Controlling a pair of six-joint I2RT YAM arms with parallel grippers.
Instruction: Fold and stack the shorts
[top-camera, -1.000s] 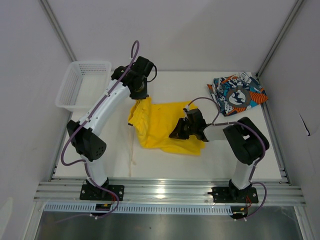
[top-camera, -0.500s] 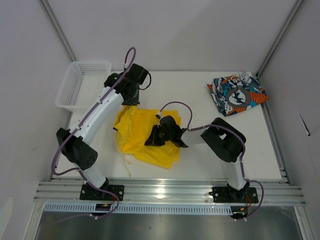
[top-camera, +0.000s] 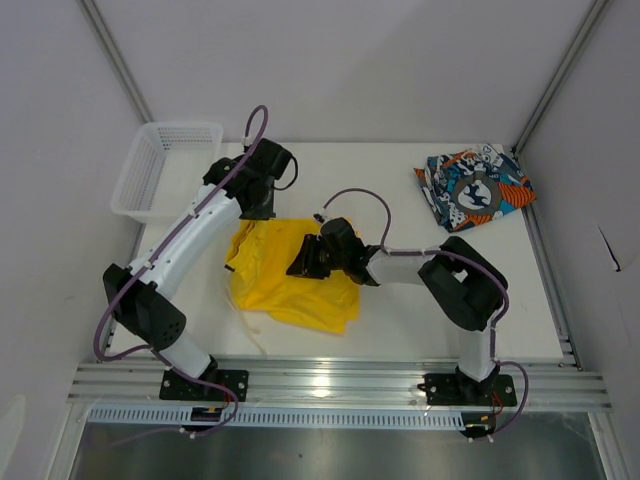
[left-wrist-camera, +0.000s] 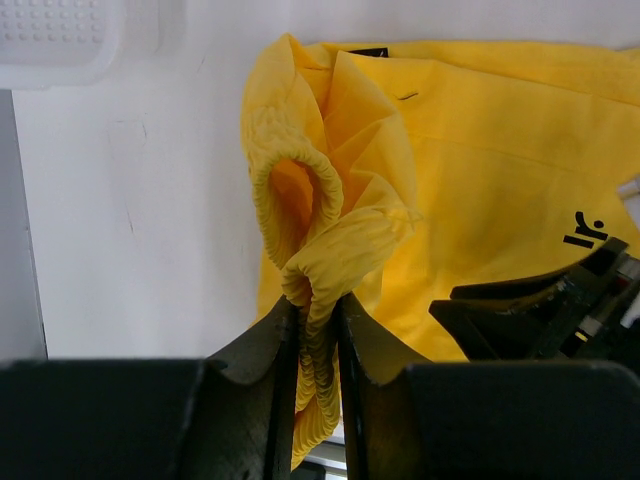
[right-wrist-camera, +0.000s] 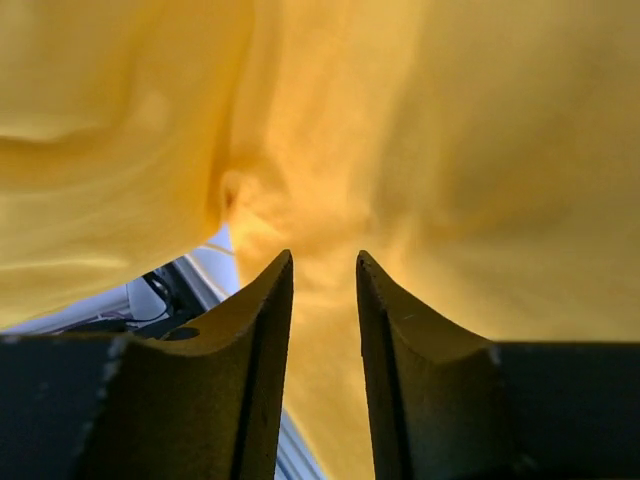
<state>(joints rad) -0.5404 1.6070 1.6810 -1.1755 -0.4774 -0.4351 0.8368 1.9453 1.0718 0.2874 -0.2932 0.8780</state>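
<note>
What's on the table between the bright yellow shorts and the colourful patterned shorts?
Nothing rests there: bare white table separates the yellow shorts from the patterned shorts. Only the right arm's purple cable loops above it, in the top view.

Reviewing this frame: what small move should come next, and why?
Probably lift the right tool clear of the yellow shorts: its jaws stand parted over the cloth, while the left tool pinches the bunched waistband and can steady it.

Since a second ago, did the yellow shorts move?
Yes. The yellow shorts slid left and a bit nearer the camera, farther from the printed shorts, which stayed put.
</note>
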